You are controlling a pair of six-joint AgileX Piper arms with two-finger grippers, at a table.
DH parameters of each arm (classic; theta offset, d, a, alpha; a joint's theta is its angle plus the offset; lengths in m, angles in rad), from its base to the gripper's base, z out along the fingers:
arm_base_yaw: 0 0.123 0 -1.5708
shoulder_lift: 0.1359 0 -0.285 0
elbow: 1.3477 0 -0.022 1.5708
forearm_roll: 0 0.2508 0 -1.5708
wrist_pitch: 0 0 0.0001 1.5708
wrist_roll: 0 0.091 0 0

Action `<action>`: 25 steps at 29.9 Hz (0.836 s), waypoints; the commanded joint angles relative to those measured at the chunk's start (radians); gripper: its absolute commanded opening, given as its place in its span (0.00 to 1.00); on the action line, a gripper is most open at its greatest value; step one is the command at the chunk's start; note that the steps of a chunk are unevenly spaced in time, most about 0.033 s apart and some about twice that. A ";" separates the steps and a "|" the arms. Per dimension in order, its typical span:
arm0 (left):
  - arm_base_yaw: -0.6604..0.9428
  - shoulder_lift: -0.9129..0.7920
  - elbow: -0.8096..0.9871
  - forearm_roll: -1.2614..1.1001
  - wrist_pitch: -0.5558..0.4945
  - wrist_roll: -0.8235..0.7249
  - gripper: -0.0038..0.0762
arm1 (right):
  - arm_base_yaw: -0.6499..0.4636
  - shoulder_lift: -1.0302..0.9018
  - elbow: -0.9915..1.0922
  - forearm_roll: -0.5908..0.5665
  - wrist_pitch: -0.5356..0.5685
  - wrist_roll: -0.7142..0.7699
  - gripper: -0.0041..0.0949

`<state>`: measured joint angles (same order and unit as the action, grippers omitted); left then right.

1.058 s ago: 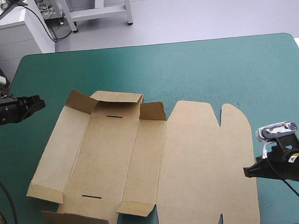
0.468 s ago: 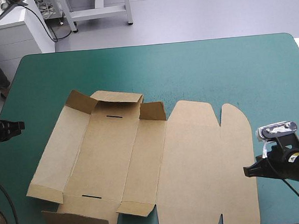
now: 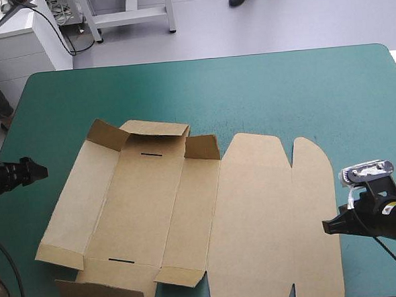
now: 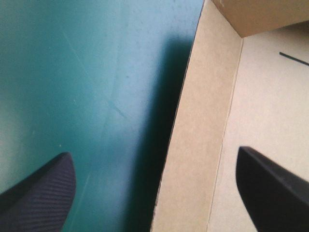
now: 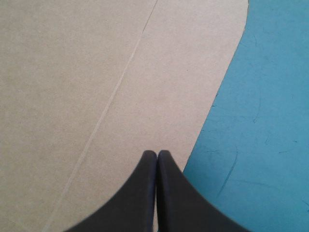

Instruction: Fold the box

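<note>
Box (image 3: 189, 223) lies mostly flat on the table (image 3: 282, 89), long axis left to right. Left gripper (image 4: 154, 159), fingers wide apart, faces the box's left wall. Right gripper (image 5: 157, 153), fingers pressed together, sits over the box's right edge, seemingly nearer.

The box (image 3: 188, 209) ran off the high view's lower edge, so the lid's near end was cut away. Beside the box's left wall, the left gripper (image 3: 41, 171) showed only its tip, the arm behind it out of the picture. At the box's right rim, the right gripper (image 5: 157, 153) hid the board beneath it, and whether it touched that board could not be told. The slot (image 4: 293, 59) in the box's floor was cut short in the left wrist view.
</note>
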<state>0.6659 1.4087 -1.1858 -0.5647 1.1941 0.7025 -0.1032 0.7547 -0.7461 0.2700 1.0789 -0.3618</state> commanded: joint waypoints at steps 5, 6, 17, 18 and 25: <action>0.003 -0.022 0.155 -0.077 -0.022 0.156 0.86 | -0.004 -0.003 -0.023 0.022 -0.039 -0.017 0.02; -0.001 -0.016 0.174 -0.077 -0.024 0.167 0.86 | -0.004 -0.003 -0.023 0.022 -0.039 -0.017 0.02; -0.116 0.130 0.220 -0.047 0.032 0.175 0.86 | -0.004 -0.003 -0.023 0.022 -0.036 -0.017 0.02; -0.128 0.133 0.220 -0.047 0.036 0.175 0.86 | -0.004 -0.003 -0.023 0.022 -0.036 -0.017 0.02; -0.233 0.135 0.220 -0.017 0.108 0.151 0.86 | -0.004 -0.003 -0.021 0.038 -0.036 -0.017 0.02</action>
<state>0.4667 1.5760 -0.9461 -0.5668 1.1929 0.8747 -0.1032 0.7547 -0.7449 0.2807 1.0789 -0.3687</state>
